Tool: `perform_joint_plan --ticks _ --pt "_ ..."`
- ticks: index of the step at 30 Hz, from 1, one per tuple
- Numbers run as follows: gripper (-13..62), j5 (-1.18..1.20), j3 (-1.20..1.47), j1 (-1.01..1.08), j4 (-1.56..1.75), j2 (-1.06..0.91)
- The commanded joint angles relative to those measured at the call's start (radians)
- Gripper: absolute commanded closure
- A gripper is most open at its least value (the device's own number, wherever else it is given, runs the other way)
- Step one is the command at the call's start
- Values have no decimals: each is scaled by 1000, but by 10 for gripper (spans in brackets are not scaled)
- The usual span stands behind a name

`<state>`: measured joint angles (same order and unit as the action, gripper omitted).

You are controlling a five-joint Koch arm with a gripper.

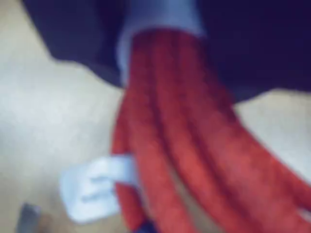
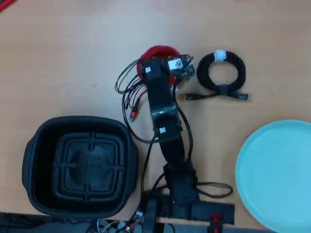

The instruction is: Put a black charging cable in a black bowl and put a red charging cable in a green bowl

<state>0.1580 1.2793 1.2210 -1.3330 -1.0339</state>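
Observation:
The red charging cable (image 1: 184,145) fills the blurred wrist view, its strands running from the top centre to the lower right, with a white tag (image 1: 92,187) at the lower left. My gripper (image 1: 163,43) shows as dark jaws hugging the bundle on both sides, shut on it. In the overhead view the gripper (image 2: 158,58) sits over the red charging cable (image 2: 158,49), hiding most of the ring. The black charging cable (image 2: 238,73) lies to the right, its plug tail (image 2: 214,96) below it. The black bowl (image 2: 34,145) stands lower left and the green bowl (image 2: 277,174) lower right, with nothing in either.
The arm's own thin black wires (image 2: 126,85) loop out to the left of the gripper in the overhead view. The arm base (image 2: 184,206) is clamped at the table's bottom edge between the two bowls. Bare wooden tabletop (image 2: 73,48) lies at the upper left.

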Motion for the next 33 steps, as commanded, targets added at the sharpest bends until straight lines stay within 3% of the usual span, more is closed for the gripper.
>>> perform_joint_plan --ticks 1,11,18,33 --pt "558 12 -15 -41 -57 -38" --pt "558 91 -12 -52 -176 -419" --pt "558 41 -2 -54 -173 -554" --pt "558 40 25 -55 -170 -569"
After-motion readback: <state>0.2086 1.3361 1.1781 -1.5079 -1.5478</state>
